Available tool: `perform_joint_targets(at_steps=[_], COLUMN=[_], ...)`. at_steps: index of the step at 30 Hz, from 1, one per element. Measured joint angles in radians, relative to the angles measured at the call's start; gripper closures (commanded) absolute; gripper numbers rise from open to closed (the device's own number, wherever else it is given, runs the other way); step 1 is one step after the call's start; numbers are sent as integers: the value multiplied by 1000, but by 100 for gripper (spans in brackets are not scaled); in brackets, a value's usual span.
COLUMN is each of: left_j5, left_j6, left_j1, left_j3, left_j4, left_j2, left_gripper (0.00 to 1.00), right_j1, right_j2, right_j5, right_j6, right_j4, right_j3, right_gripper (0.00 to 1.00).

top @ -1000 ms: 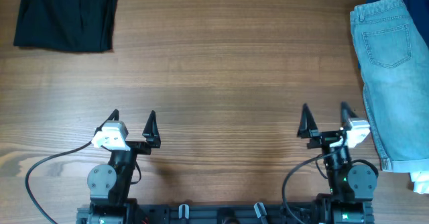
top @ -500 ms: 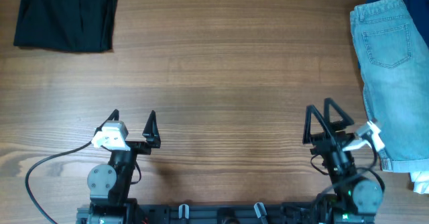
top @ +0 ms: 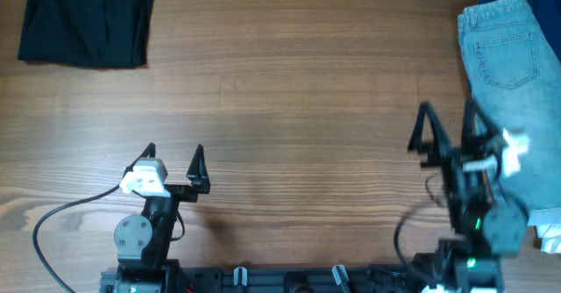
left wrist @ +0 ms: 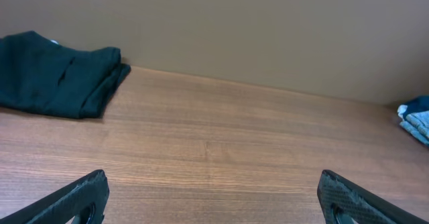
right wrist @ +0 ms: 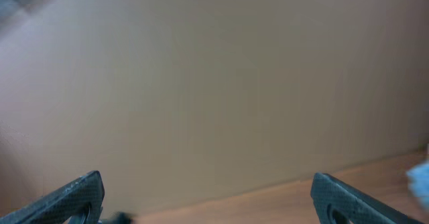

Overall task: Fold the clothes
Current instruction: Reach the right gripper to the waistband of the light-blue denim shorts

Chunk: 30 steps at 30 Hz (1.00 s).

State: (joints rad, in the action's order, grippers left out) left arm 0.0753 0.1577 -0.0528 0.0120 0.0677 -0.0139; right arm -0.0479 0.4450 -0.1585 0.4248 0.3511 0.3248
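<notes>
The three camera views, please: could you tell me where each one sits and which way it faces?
Overhead: above the table, looking straight down; shows the left gripper and the right gripper, both open, the right near the denim shorts.
Left wrist: low behind the left gripper, facing across the table to the wall; its two fingers frame the bottom.
Right wrist: tilted up at the wall; its fingers, a strip of table and a bit of the denim shorts show.
Shared: overhead and left wrist both show the black garment.

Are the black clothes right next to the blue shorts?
No, the black clothes lie in the far left corner, the blue shorts along the right edge.
</notes>
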Motion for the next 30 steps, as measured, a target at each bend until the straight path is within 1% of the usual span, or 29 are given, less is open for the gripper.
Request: perform_joint_targets(at_steps=[4,8,13,14,19,21,25,30], left_j5=[0,0,0,0,0,0,0,0], left_j6=[0,0,0,0,0,0,0,0], left_j1=[0,0,0,0,0,0,0,0], left_j3=[0,0,0,0,0,0,0,0], left_j4=[0,0,0,-1,0,0,0,0], left_j2=[0,1,0,0,0,0,0,0], left_gripper=[0,0,0,0,0,0,0,0], right_j1=[0,-21,-84,-99,-150,-161,-167,-167], right_j2=[272,601,965,1042,1344,1429,1484,1485], right_j5=[46,72,50,43,30,28,29,52], right_j6=[-131,-235,-342,-365,-469,-504,-544,-562], right_j4=[-105,-298,-610,-698,-1061,-1146,-1162,-1064], right_j3=[190,455,822,911,1282,1382,1438,1442], right_gripper=[0,0,0,0,0,0,0,0])
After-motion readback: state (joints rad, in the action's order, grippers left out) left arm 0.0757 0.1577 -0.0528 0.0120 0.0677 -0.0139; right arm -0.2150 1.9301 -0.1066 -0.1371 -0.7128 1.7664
